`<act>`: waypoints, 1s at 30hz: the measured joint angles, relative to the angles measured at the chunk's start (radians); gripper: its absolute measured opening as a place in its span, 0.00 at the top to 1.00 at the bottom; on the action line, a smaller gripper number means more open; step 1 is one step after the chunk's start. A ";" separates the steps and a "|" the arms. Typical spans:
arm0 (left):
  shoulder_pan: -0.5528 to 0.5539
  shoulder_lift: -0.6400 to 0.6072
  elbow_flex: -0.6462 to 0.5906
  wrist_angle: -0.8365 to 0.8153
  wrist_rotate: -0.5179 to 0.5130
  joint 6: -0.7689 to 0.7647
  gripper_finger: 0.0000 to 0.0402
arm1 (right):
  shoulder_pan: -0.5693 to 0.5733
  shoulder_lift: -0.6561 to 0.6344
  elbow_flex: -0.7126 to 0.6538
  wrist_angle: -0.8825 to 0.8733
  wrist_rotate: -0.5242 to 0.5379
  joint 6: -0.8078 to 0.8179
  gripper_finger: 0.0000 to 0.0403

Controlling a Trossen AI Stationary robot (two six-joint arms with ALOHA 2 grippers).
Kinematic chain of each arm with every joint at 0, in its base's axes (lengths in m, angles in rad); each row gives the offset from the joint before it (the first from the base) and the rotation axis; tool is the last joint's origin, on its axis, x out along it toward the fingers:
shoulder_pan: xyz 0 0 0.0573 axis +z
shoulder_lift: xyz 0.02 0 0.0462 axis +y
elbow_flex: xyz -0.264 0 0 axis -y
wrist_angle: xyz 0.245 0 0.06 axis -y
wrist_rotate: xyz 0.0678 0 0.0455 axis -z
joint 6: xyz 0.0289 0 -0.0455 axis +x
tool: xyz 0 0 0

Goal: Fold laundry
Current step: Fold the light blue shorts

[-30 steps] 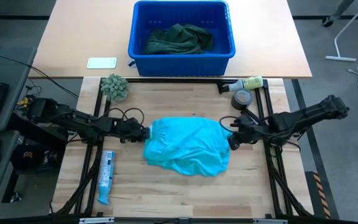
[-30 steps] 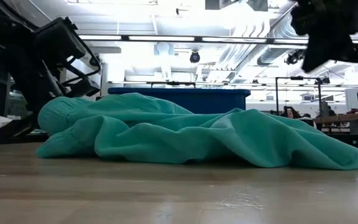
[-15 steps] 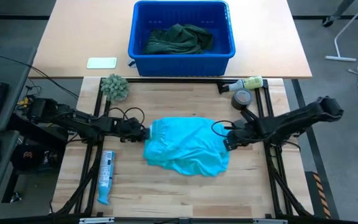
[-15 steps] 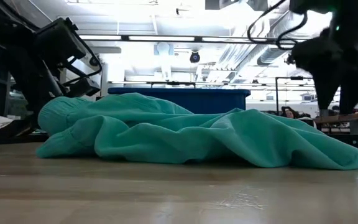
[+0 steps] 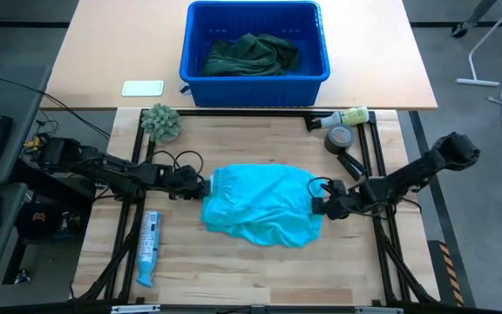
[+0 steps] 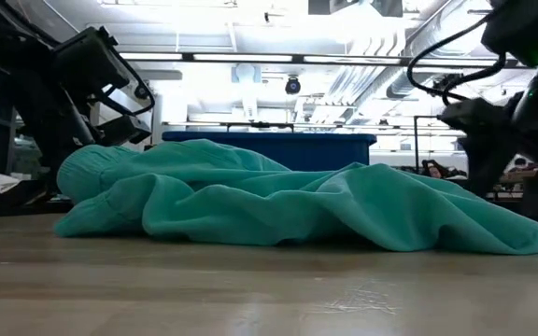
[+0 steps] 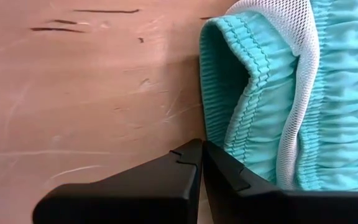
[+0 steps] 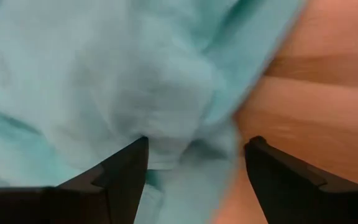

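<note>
A turquoise garment (image 5: 260,209) lies crumpled on the wooden table's middle. Its ribbed waistband with white mesh lining (image 7: 291,81) is at the left end. My left gripper (image 5: 206,185) is shut, low over the wood, with its tips (image 7: 201,148) right at that waistband's edge. My right gripper (image 5: 318,207) is open and down at the garment's right edge. Rumpled cloth (image 8: 185,124) fills the gap between its fingers. Dark green garments (image 5: 249,54) lie heaped in the blue bin (image 5: 314,70) on the far table. My left gripper comes in steeply downward from the table's left, its shut fingertips beside the waistband's edge (image 7: 211,134) with nothing between them; whether they touch the cloth I cannot tell. My right gripper comes in low from the table's right, one finger (image 8: 126,171) over the cloth and the other (image 8: 269,171) over the cloth's edge and bare wood; whether either touches I cannot tell.
A fuzzy grey-green ball (image 5: 160,122) sits at the far left of the wooden top. A tape roll (image 5: 339,138) and a yellow bottle (image 5: 347,116) lie at the far right. A blue-white tube (image 5: 148,247) lies near left. Bare wood stretches along the near edge.
My right gripper has come down from above to table height at the garment's right edge, shifted a little toward the near edge, and opened. The garment lies as before.
</note>
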 joint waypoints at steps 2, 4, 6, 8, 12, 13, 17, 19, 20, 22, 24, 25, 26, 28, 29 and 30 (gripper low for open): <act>0.000 0.000 0.000 0.004 0.000 -0.002 1.00 | 0.000 0.014 -0.032 0.096 0.006 -0.003 0.39; 0.000 0.000 0.000 0.006 -0.001 -0.008 1.00 | -0.002 0.035 -0.045 0.162 0.008 -0.023 0.39; 0.000 0.000 0.000 0.007 -0.002 -0.025 1.00 | -0.002 0.060 -0.043 0.195 0.006 -0.041 0.39; -0.001 0.000 0.000 0.007 -0.006 -0.030 1.00 | -0.003 0.085 -0.043 0.233 0.000 -0.054 0.39; -0.001 0.000 0.000 0.009 -0.005 -0.030 1.00 | -0.008 0.138 -0.041 0.311 0.016 -0.041 0.39; -0.001 0.000 0.000 0.009 -0.004 -0.030 1.00 | -0.010 0.150 -0.040 0.321 0.023 -0.029 0.39; -0.013 0.000 0.000 0.009 -0.006 -0.030 1.00 | -0.027 0.169 -0.040 0.337 0.033 0.001 0.39; -0.025 0.000 0.000 0.010 -0.010 -0.030 1.00 | -0.038 0.172 -0.040 0.338 0.029 0.005 0.39; -0.033 0.000 0.000 0.010 -0.013 -0.033 1.00 | -0.045 0.172 -0.040 0.338 0.026 0.005 0.39; -0.050 0.000 0.000 0.010 -0.029 -0.051 1.00 | -0.057 0.172 -0.040 0.338 0.020 0.005 0.39; -0.065 0.000 0.000 0.010 -0.045 -0.065 1.00 | -0.070 0.173 -0.040 0.337 0.013 0.005 0.39; -0.072 0.000 0.000 0.010 -0.051 -0.075 1.00 | -0.075 0.173 -0.040 0.337 0.013 0.005 0.39; -0.078 0.000 0.000 0.010 -0.054 -0.081 1.00 | -0.080 0.174 -0.040 0.338 0.012 0.008 0.39; -0.093 0.000 0.000 0.010 -0.058 -0.101 1.00 | -0.090 0.179 -0.039 0.339 0.012 0.029 0.39; -0.103 0.004 0.000 0.012 -0.063 -0.110 1.00 | -0.094 0.179 -0.039 0.341 0.013 0.033 0.39; -0.112 0.009 0.000 0.016 -0.072 -0.121 1.00 | -0.097 0.180 -0.039 0.344 0.016 0.032 0.39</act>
